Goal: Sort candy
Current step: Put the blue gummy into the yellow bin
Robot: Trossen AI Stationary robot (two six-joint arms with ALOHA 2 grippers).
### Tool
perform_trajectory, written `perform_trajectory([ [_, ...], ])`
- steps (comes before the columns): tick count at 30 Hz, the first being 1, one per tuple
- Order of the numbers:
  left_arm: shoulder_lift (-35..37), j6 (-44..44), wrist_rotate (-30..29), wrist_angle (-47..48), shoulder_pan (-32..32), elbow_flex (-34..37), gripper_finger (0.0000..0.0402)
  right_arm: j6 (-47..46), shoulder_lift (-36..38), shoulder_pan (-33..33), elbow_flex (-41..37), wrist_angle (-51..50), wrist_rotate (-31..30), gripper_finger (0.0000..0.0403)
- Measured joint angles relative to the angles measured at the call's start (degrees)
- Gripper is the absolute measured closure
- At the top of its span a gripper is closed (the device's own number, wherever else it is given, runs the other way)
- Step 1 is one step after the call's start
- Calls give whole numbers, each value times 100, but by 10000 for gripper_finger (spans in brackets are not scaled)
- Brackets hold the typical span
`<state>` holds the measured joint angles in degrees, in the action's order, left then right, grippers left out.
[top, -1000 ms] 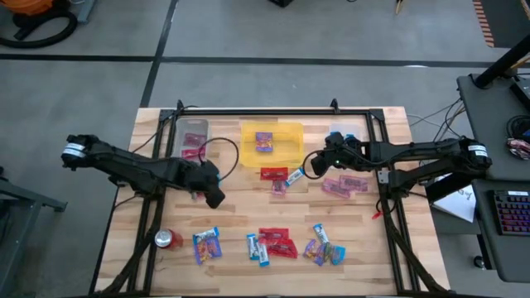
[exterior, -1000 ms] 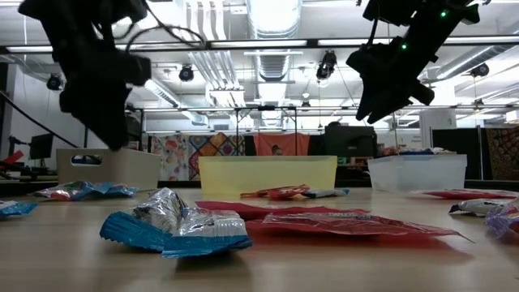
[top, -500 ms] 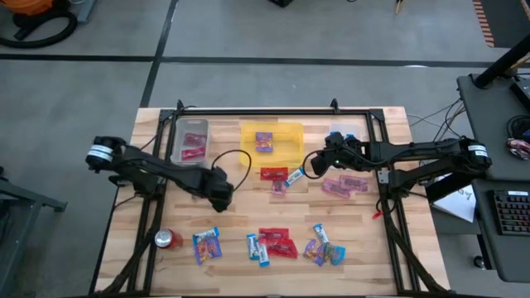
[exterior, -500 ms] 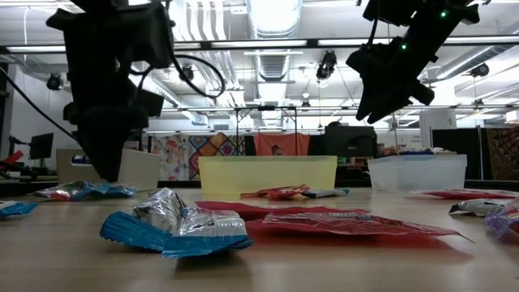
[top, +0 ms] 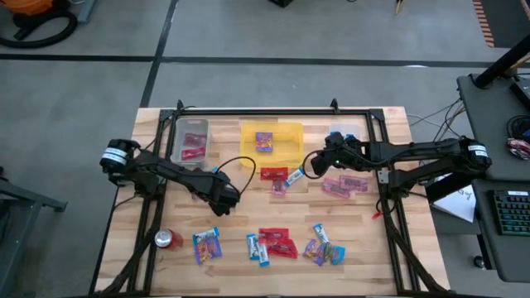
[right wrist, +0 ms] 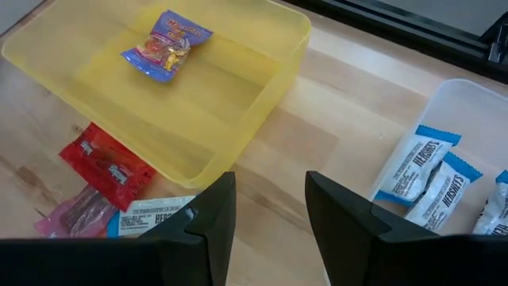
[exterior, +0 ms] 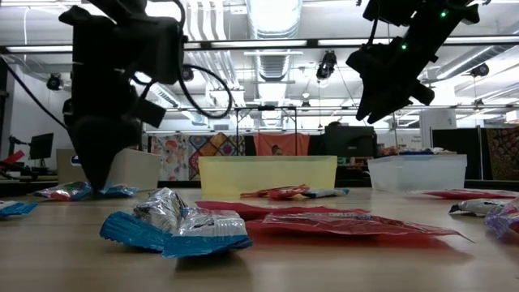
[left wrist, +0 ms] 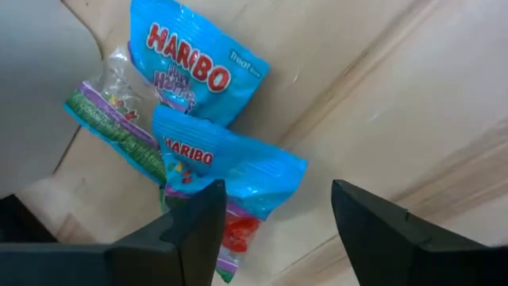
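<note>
Candy packets (left wrist: 210, 171) lie just beyond the open left hand (left wrist: 274, 230)

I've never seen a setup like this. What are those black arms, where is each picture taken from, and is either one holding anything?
Two robot arms work at a wooden table, sorting candy into bins. One picture looks straight down, one looks level across the tabletop, and two come from cameras on the wrists. The left gripper hangs open over blue Haribo packets, holding nothing. The right gripper hovers open and empty near the yellow bin, which holds one purple packet. A clear bin holds blue-and-white bars. More candy and a red can lie along the front.
</note>
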<state>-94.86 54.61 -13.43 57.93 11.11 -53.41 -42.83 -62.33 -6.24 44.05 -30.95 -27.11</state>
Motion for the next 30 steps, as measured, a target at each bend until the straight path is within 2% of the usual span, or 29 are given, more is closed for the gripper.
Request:
perform_trajectory([
  [7, -235, -4, 56, 11, 0, 62, 189, 0, 0, 0, -20, 1, 2, 259],
  [17, -325, -52, -107, 15, 0, 116, 222, 0, -2, 0, -20, -1, 4, 259],
  [23, -293, -56, -65, -192, 3, 310, 275, 0, -2, 2, -20, -3, 9, 259],
  [30, -264, -292, 58, -436, 4, 372, 365, 0, -2, 96, -22, -3, 9, 259],
])
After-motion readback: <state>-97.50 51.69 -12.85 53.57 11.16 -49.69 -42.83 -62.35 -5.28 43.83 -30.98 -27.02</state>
